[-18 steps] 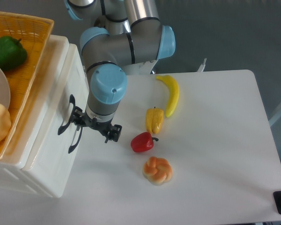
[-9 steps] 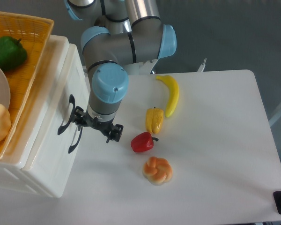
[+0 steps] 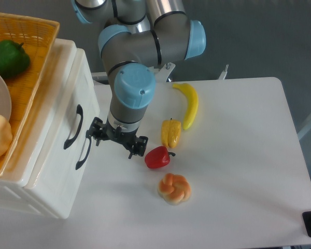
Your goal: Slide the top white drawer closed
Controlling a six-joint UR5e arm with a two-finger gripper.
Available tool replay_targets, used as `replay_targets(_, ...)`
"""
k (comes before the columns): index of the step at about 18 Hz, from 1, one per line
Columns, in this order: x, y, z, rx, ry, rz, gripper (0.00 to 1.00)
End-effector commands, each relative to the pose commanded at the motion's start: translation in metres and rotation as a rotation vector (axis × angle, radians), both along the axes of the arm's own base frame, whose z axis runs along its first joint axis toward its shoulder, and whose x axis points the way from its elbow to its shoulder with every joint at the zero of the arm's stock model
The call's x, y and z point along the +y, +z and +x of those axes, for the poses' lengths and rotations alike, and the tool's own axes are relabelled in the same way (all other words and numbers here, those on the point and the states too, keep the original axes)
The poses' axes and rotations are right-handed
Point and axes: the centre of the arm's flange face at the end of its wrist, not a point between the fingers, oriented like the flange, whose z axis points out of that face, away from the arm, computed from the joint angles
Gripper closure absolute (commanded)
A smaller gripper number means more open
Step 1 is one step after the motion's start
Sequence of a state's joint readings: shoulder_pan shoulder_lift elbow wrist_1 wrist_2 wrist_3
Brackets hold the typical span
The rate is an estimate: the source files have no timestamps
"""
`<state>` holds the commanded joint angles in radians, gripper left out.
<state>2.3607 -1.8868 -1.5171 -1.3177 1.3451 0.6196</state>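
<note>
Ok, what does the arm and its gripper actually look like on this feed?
The silver-grey tubular arm has round light-blue plastic joint caps. At its tip sits a small black two-finger gripper, all dark metal and angular. No loose cables or readable markings show.

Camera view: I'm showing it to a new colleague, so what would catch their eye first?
Probably the grey arm with light-blue caps, reaching down at centre, its gripper hanging just right of the white drawers' black handles. Next, the toy food on the table: a banana, yellow pepper, red pepper and a bun. An orange basket sits top left.
</note>
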Motion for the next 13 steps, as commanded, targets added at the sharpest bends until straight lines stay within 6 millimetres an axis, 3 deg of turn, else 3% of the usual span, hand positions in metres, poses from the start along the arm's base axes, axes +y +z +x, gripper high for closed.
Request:
replay_targets(6,-0.043,0.009,-0.059,0.116,-0.04,-0.063,0.0)
replay_targets(9,-0.063,0.011,-0.084,0.188,-0.195,-0.115,0.0)
replay_targets(13,-0.101,0.01,-0.126,0.201,-0.267,-0.118,0.0)
